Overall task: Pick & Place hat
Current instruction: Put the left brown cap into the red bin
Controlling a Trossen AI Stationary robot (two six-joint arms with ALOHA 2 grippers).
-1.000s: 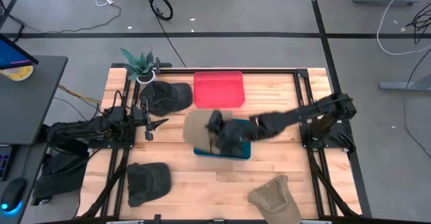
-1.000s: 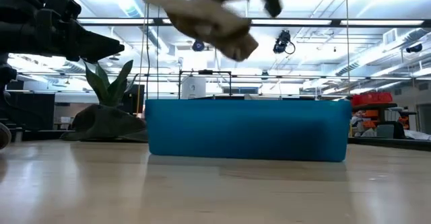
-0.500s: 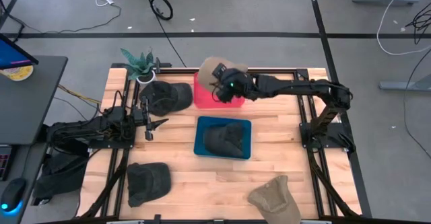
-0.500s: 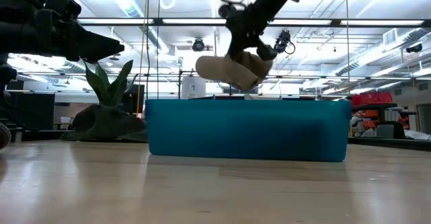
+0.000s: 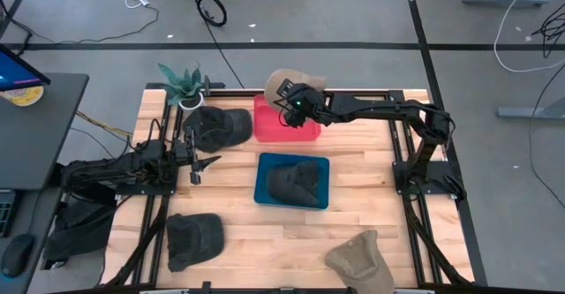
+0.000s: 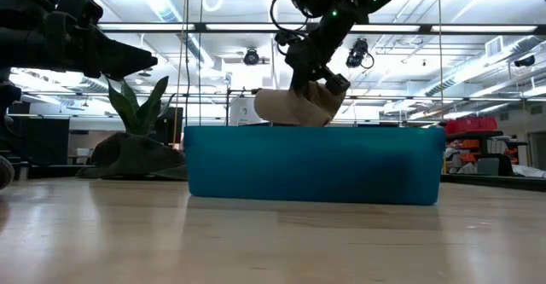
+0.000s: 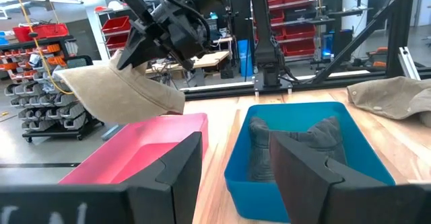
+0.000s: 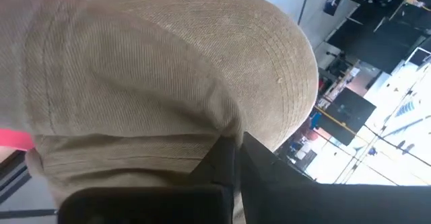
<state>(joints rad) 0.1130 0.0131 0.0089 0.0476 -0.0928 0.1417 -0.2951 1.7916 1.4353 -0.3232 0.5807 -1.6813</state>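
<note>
The right claw [image 5: 296,102] is stretched far across the surface [image 5: 353,232] and hangs over the back part of the red bin [image 5: 287,128]. Its fingers are closed tight on the tan hat [image 5: 281,84], pinching the cloth near the crown; in the right wrist view the hat [image 8: 161,83] fills almost all the picture, with the dark fingers pressed together on the fabric.

The hat is in the air, not yet resting in anything. From above it hangs at the far rim of the red bin, and part of it goes past that rim toward the floor side. In the left wrist view the brim [image 7: 114,89] points away from the claw and sits above the pink-red wall of the bin [image 7: 141,153]. So the relation that matters is this: the bin floor lies directly under the claw and a little nearer the middle of the surface than the hat itself. I judge that the claw needs to lower (and perhaps draw back a little) before opening, or else the brim may land on the rim.

The left claw [image 5: 196,160] waits at the left side with its fingers apart, holding nothing. It is well apart from the red bin, so the right arm is the one that is placed for this. The blue bin [image 5: 292,181] already has a dark hat [image 5: 296,183] inside.
</note>
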